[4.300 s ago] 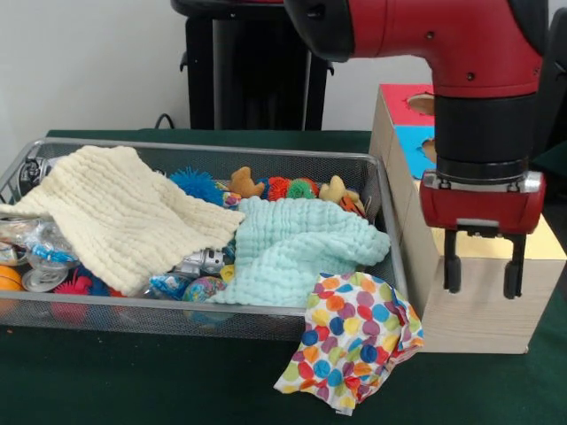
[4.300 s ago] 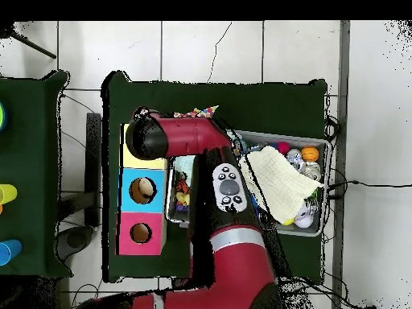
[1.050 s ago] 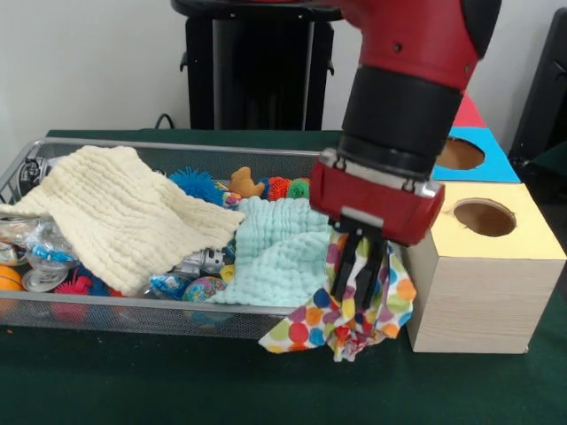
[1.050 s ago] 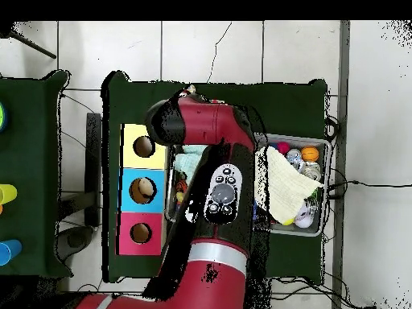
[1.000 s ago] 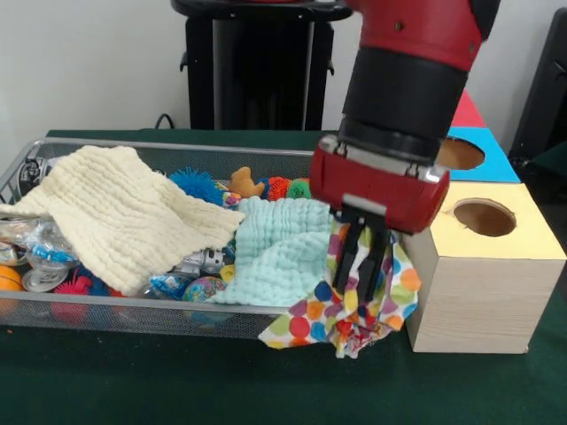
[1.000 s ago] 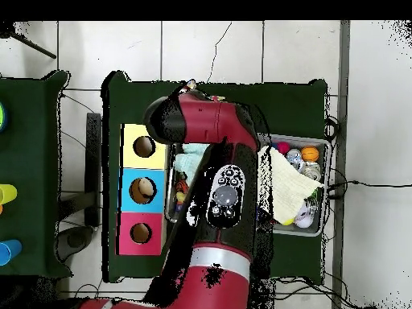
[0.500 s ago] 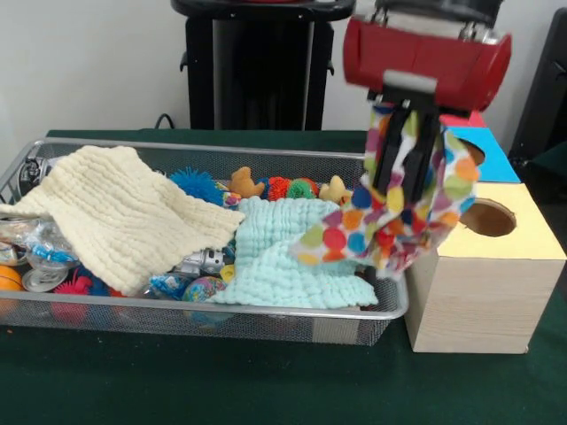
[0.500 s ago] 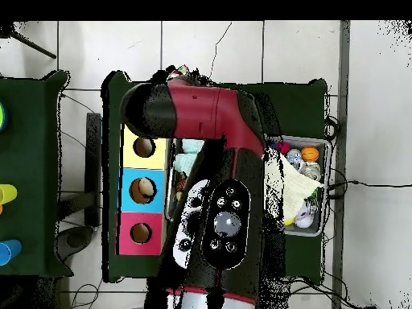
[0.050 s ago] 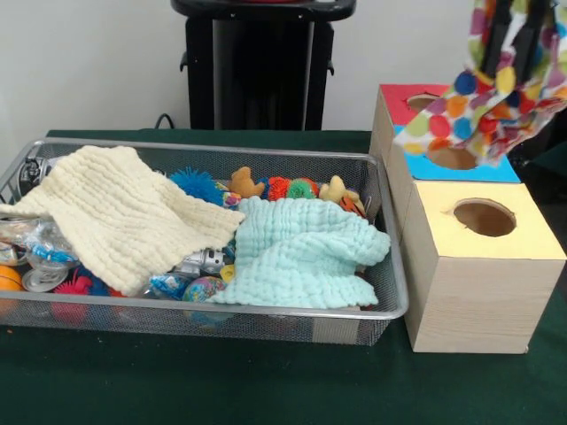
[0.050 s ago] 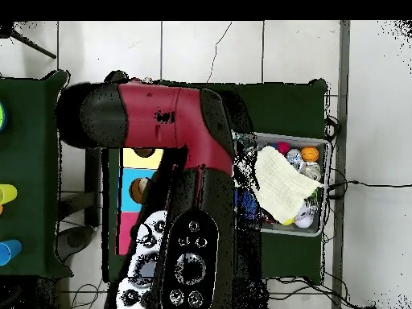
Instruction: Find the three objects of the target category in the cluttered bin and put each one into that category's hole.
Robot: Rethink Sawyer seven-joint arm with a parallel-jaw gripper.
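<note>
Front view: pincer [image 9: 512, 31] was at the top edge above the box [image 9: 478, 266], fingers [image 9: 496, 27] clamped on the spotted cloth [image 9: 492, 102]. Cloth hung bunched and limp over the blue hole [image 9: 452, 158], clear of the yellow hole [image 9: 484, 216] nearer the camera. Left of the box, the wire bin [image 9: 390, 292] held a cream cloth [image 9: 124, 217] and a mint cloth [image 9: 297, 252] over small toys.

Overhead view: arm [image 10: 173, 121] covered part of the box and the pincer, so no grip check there. Cream cloth [image 10: 282, 183] lay in the bin [image 10: 322, 229].

Judgement: cloth is light, soft and floppy; pinch a gathered fold mid-cloth, loose corners may snag the hole rim.
</note>
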